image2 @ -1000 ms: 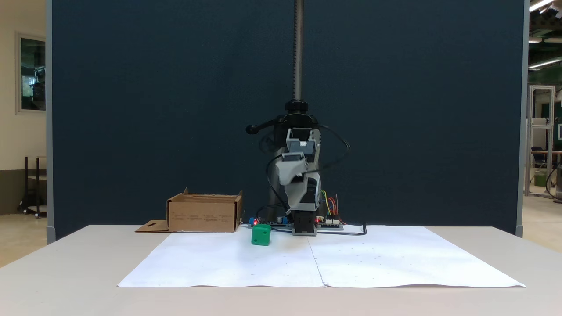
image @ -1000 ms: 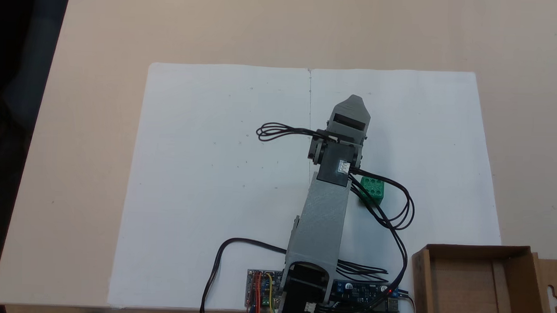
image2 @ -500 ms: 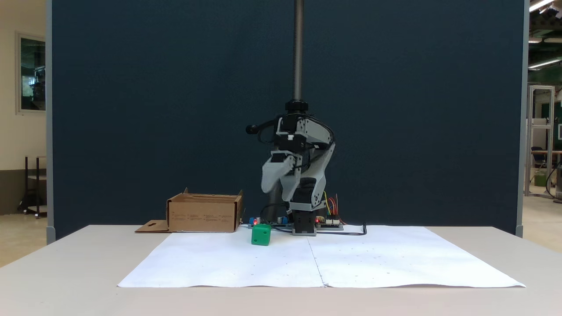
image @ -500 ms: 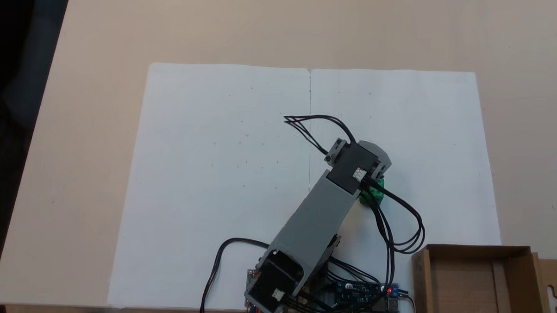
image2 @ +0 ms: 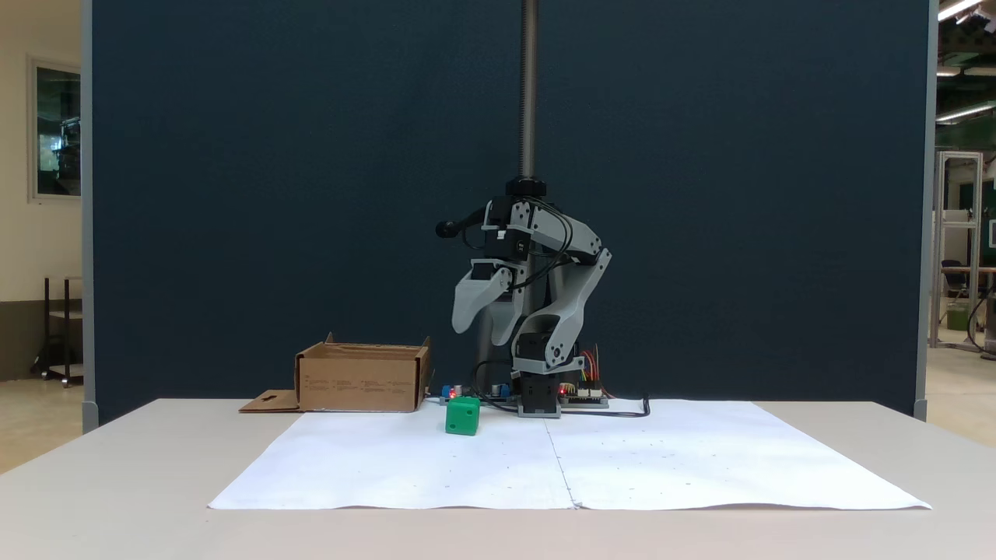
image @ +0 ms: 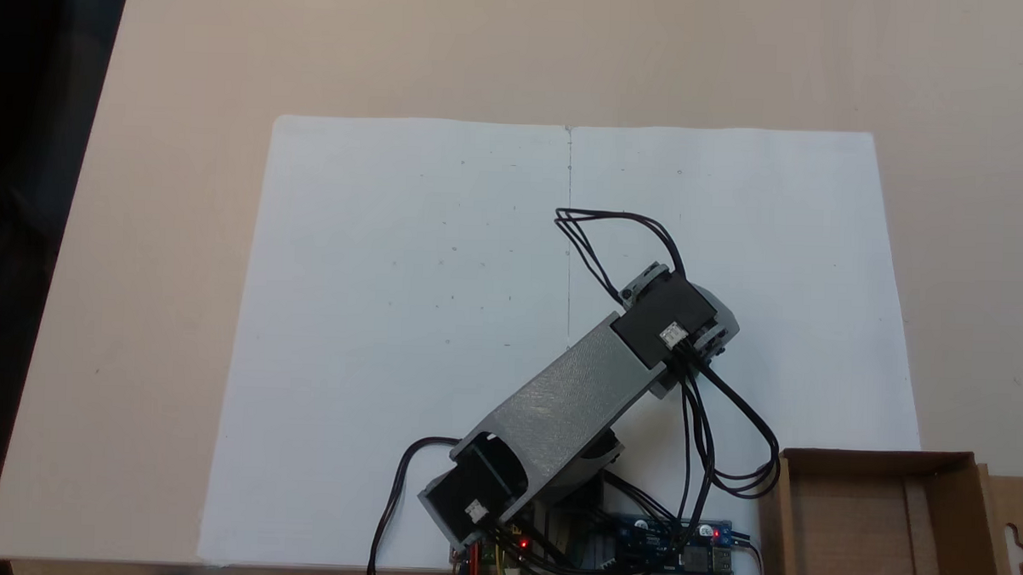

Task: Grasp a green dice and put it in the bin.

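- Green dice (image2: 462, 416) hidden under the arm's wrist in the top-down fixed view; seen plainly from the front, resting on the white paper sheet (image2: 669, 459) near its far edge, directly below the gripper.
- Gripper (image2: 480, 327) hanging in the air well above the dice, two grey jaw tips pointing down with a clear gap between them, spread and holding nothing.
- From above, gripper tips covered by the black wrist motor (image: 669, 327); jaws not readable there.
- Cardboard bin (image: 873, 526) cut off by the bottom edge of the top-down view, inner divider strip and hanger-hole flap at its right; from the front, left of the dice and apart from it.
- Black cables (image: 728, 431) looping between wrist and bin; circuit boards (image: 673, 544) partly buried under them.
- Table (image: 182, 225) bare around the paper.
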